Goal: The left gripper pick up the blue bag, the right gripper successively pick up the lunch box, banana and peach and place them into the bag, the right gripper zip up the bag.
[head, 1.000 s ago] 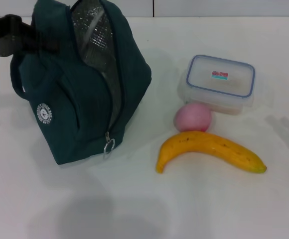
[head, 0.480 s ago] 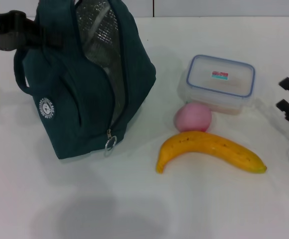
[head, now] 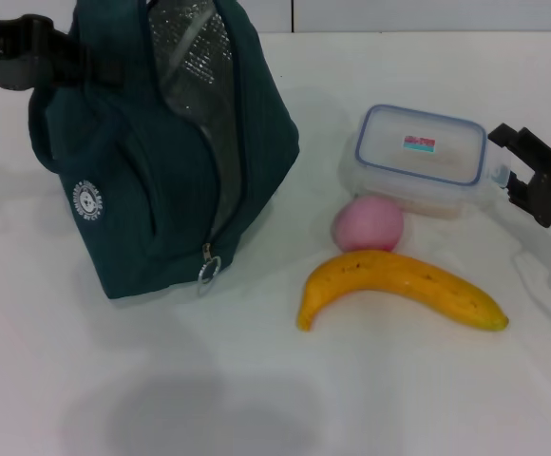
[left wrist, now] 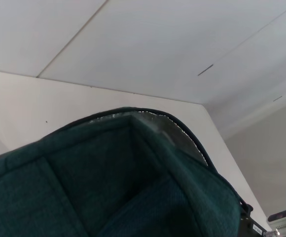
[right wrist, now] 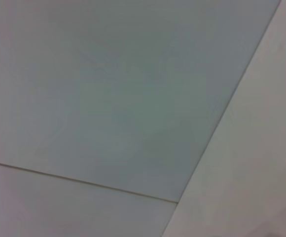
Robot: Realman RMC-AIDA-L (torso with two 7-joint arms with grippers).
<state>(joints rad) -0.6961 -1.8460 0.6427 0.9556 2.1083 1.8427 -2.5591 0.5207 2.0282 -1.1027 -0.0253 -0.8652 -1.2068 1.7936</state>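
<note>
Blue bag: the blue bag (head: 161, 161) stands upright at about 10 o'clock in the head view, its top unzipped so the silvery lining (head: 185, 47) shows; the zipper pull (head: 208, 271) hangs low on the front and a round white logo (head: 86, 201) sits on its side panel.
Left gripper: the left gripper (head: 62, 62) is at the bag's upper left, at the padded handle; its fingers clamp the handle.
Left wrist view: dark teal fabric of the bag (left wrist: 108, 182) fills the lower part, with a strip of lining at its edge.
Lunch box: the lunch box (head: 418, 160) lies flat at about 2 o'clock, lid on, label up.
Peach: the peach (head: 368, 224) sits just in front of the box, touching the banana.
Banana: the banana (head: 399, 287) lies at about 4 o'clock, ends curving toward the robot.
Right gripper: the right gripper (head: 505, 163) is at 3 o'clock, just beside the box's right end, fingers spread and holding nothing.
Table: the white table (head: 256, 380) carries all of it.
</note>
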